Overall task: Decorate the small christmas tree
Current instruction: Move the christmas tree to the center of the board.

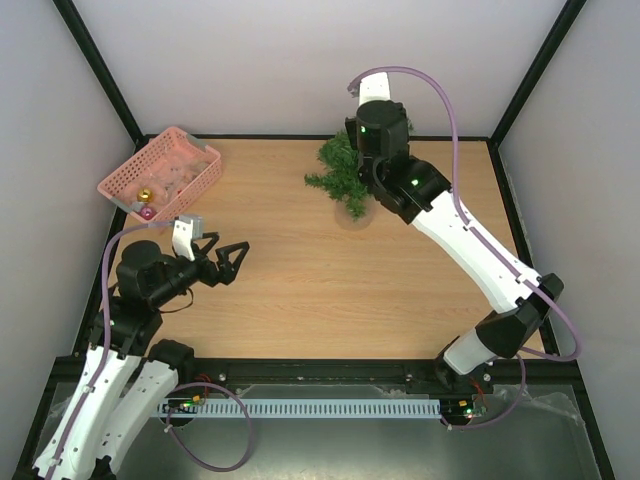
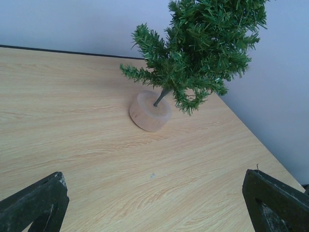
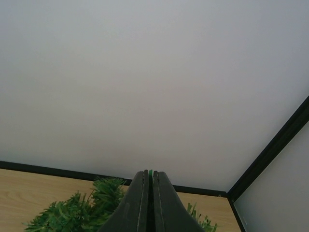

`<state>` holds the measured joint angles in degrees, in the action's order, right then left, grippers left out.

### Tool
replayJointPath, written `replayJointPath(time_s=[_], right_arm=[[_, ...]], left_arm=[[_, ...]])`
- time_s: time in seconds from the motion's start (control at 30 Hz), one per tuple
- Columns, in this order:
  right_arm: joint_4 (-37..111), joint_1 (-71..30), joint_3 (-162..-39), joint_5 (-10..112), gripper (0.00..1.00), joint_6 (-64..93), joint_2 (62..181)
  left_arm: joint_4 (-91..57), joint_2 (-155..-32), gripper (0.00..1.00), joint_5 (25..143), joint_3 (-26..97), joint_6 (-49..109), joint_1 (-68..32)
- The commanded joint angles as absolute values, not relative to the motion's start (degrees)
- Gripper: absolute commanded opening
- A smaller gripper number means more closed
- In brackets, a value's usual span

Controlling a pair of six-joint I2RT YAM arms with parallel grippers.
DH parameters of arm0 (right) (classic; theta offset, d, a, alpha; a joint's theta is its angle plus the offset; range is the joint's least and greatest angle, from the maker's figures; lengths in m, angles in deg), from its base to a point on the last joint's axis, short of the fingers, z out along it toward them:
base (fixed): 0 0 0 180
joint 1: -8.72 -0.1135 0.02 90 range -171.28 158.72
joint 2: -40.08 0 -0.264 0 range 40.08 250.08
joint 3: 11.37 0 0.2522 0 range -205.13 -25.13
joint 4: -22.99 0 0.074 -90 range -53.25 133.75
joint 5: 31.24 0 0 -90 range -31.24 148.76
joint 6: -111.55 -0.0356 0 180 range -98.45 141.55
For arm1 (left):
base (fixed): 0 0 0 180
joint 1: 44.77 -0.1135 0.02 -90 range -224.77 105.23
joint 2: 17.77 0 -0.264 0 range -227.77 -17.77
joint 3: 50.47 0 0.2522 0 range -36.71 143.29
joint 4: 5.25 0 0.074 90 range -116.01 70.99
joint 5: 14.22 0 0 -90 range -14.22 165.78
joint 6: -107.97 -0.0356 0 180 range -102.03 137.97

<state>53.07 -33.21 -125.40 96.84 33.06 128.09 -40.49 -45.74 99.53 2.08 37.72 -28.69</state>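
**Left tool** (image 1: 232, 262): It hangs low over the near-left part of the desk (image 1: 300, 290). Its jaws are spread wide and nothing is between them. Its own camera looks across bare wood towards the tree.

**Basket** (image 1: 160, 175): It sits at the far-left corner of the desk, well apart from the tree. You can see a gold ball (image 1: 145, 193) and a pink ball (image 1: 147, 212) at its near end. There are paler items further in that are too indistinct to name. The supply of decorations therefore appears untouched.

**Tree** (image 1: 343, 172): It stands at the far centre of the desk on its round pale base (image 2: 150, 111), with the stem somewhat tilted. In the left wrist view the branches are plain green, and no ball or other ornament is visible on them. The far side of the tree is hidden.

**Right tool** (image 3: 150, 173): It is at the tree's crown with the fingers pressed together. A sliver of green shows between the tips. You cannot tell from these views whether it is pinching the top sprig or merely sitting in front of it. It carries no ornament.

**Finding:** I judge the task to be at or near its start. Nothing is visibly hung on the tree. Fetching each decoration from the basket and placing it on the branches is all left to do. The left tool is the nearer of the two to the basket.
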Motion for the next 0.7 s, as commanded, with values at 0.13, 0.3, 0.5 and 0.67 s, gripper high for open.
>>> replayJointPath(time_s=[0.13, 0.3, 0.5, 0.67], right_arm=[[48.6, -32.7, -123.5, 96.9, 0.04, 32.2, 127.1], [51.4, -32.7, -123.7, 97.9, 0.48, 30.4, 125.9], [61.7, -32.7, -123.5, 95.8, 0.85, 21.7, 121.2], [65.1, -32.7, -113.4, 84.5, 0.98, 12.9, 111.3]], left_arm=[[-39.7, -47.5, 1.00, 98.3, 1.8, 37.6, -28.9], [-39.9, -50.5, 1.00, 92.6, 3.4, 38.8, -28.9], [-39.2, -59.6, 1.00, 78.9, 7.6, 37.3, -28.9], [-38.5, -73.7, 1.00, 70.4, 14.7, 34.1, -30.9]])
